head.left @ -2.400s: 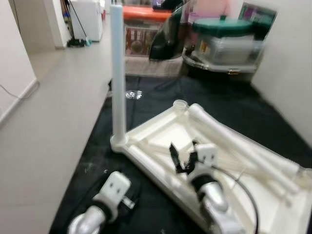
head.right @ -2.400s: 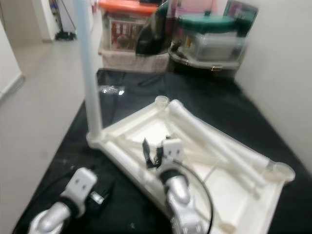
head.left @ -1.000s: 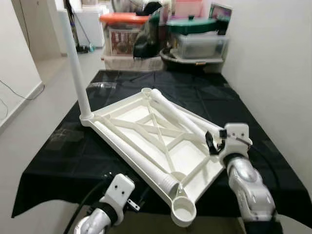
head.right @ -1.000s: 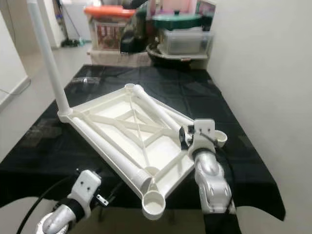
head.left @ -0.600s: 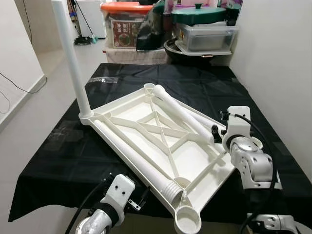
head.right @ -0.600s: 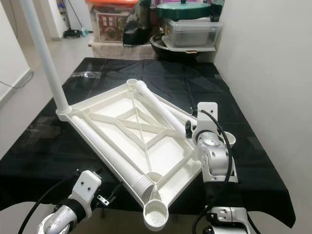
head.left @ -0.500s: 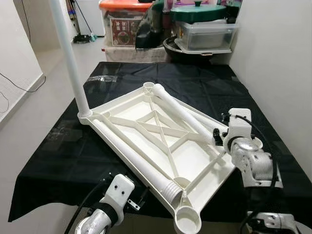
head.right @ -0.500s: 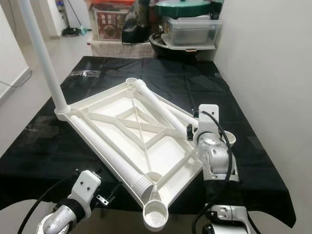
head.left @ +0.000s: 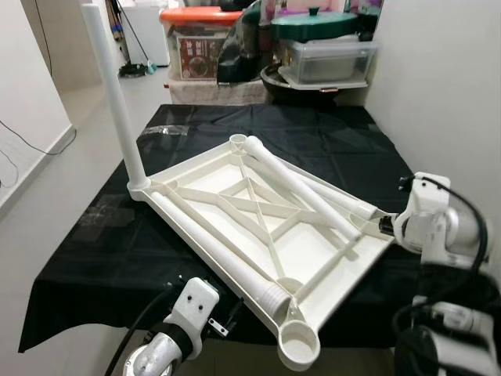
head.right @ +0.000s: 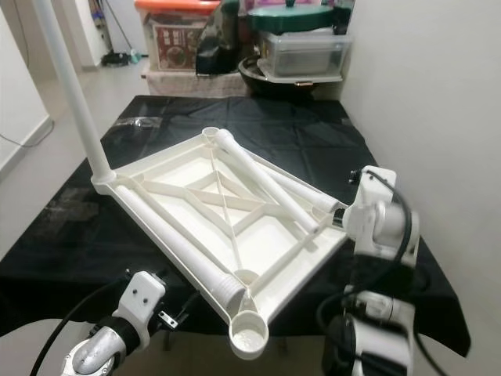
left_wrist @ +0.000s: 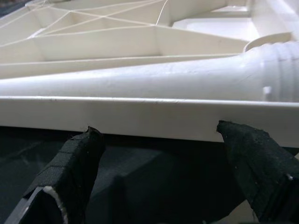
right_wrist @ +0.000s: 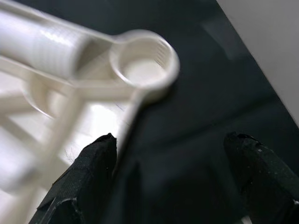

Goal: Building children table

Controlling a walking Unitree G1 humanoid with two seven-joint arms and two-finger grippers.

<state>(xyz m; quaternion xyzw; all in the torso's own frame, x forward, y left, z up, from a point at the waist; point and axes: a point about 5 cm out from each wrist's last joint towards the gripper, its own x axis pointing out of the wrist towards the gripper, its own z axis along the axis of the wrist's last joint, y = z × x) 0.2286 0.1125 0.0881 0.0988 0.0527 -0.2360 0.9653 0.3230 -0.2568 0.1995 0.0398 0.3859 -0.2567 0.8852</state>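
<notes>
I have the white plastic children's table [head.left: 266, 227] lying upside down on the black-covered tabletop [head.left: 117, 251], ribbed underside facing up. One leg [head.left: 117, 102] is already screwed in and stands upright at the corner farthest from my right hand [right_wrist: 173, 182]. Three loose legs lie on the frame: one [head.left: 309, 188] runs diagonally toward my right hand, another lies along the edge by the wall, the third lies along the edge just ahead of my left hand [left_wrist: 163, 172].

My right hand is at the corner by the wall, fingers apart and holding nothing, with an empty leg socket [right_wrist: 144, 64] just ahead of it. My left hand is low at the near edge, fingers also spread and empty, aimed at the rim [left_wrist: 140, 116] with the threaded end of the loose leg just beyond it. Another empty socket [head.left: 299, 343] overhangs the near corner beside that hand.

I judge the whole thing light and stiff, hollow moulded plastic, but smooth and round on the legs, so they may slip or roll in a pinch. I would take a loose leg mid-shaft, squarely across its width, and keep off the thin ribs, which look the easiest to crack.
</notes>
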